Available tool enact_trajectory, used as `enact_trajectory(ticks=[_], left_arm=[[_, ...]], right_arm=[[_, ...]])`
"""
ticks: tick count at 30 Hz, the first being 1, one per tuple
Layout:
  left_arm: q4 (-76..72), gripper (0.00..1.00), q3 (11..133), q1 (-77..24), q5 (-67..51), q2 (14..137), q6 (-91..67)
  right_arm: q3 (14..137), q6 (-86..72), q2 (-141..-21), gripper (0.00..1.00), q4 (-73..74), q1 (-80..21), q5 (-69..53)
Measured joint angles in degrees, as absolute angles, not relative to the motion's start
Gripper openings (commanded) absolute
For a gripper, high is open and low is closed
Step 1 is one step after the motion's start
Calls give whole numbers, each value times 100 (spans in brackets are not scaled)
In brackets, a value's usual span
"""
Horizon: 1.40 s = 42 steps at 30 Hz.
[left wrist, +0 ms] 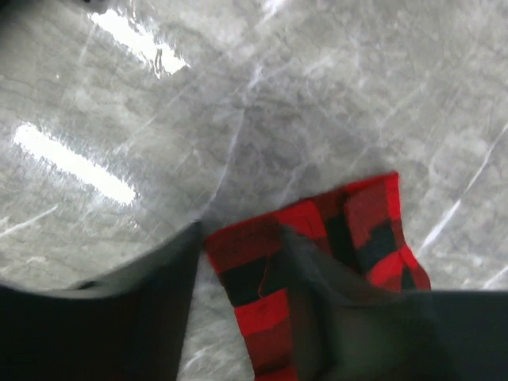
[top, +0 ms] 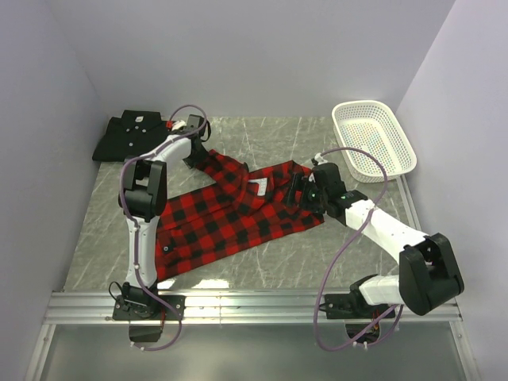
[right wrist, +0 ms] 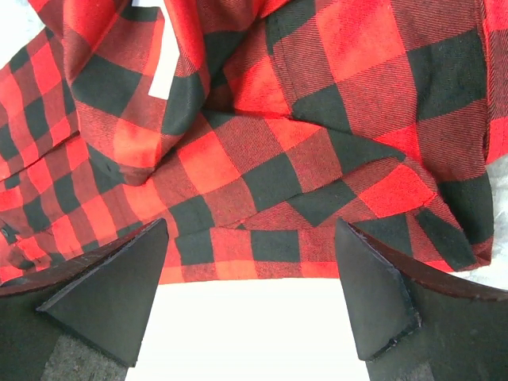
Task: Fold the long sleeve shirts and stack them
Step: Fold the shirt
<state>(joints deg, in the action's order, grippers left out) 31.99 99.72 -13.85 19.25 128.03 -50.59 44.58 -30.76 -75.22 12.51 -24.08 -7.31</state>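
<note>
The red-and-black plaid shirt (top: pixel 230 214) is lying opened out across the middle of the desk (top: pixel 270 139). It sits on a slant, from near the front left corner up toward the right edge. One sleeve (top: pixel 213 163) sticks out toward the far left corner. The black shirt (top: pixel 131 135) is a folded bundle right in that far left corner. The left arm (top: pixel 147 190) covers the gap, so I can't tell if the sleeve tip touches it.

The left arm reaches out over that sleeve. In its wrist view the left fingers (left wrist: pixel 143 317) are apart. The cuff (left wrist: pixel 317 238) lies flat on the grey marble between them and just past their tips, and it doesn't look pinched.

The right arm (top: pixel 381 226) comes in from the front right corner. The right fingers (right wrist: pixel 111 294) are spread wide over the right-hand end of the plaid shirt, with nothing between them. The shirt's edge runs across just beyond the tips. A white patch (right wrist: pixel 163 71) shows on the cloth further back.

A white mesh basket (top: pixel 343 127) sits in the far right corner, well apart from both shirts.
</note>
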Motion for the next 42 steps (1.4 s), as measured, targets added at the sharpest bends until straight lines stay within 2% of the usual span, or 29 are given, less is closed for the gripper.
enact_trajectory(ticks=[9, 11, 14, 15, 17, 19, 20, 24, 29, 42], left_arm=[[3262, 7, 10103, -1374, 2108, 12927, -5192], [3269, 2, 10110, -1374, 2106, 12929, -5199], [3269, 9, 10112, -1374, 2095, 12929, -5196], [3271, 19, 10110, -1374, 2099, 12929, -5196], [3194, 32, 10047, -1374, 2086, 12895, -5205], [3109, 40, 9922, -1380, 2069, 12801, -5242], [3118, 50, 9854, -1385, 2064, 12750, -5264], [3288, 65, 9660, -1398, 1999, 12549, -5343], [3544, 68, 9592, -1444, 1929, 12444, -5443], [4145, 63, 10455, -1769, 1824, 12940, -5747]], right_arm=[[4456, -3079, -7382, 92, 1243, -2408, -733], [4451, -3081, -7373, 92, 1238, -2408, -742], [4442, -3081, -7373, 92, 1229, -2408, -757], [4438, -3079, -7373, 92, 1227, -2408, -755], [4427, -3079, -7369, 92, 1223, -2408, -755], [4416, -3076, -7356, 92, 1225, -2408, -753], [4412, -3076, -7347, 92, 1225, -2408, -753], [4377, -3070, -7275, 92, 1232, -2408, -755], [4348, -3048, -7126, 92, 1229, -2405, -755], [3903, -3004, -6683, 92, 1199, -2206, -886]])
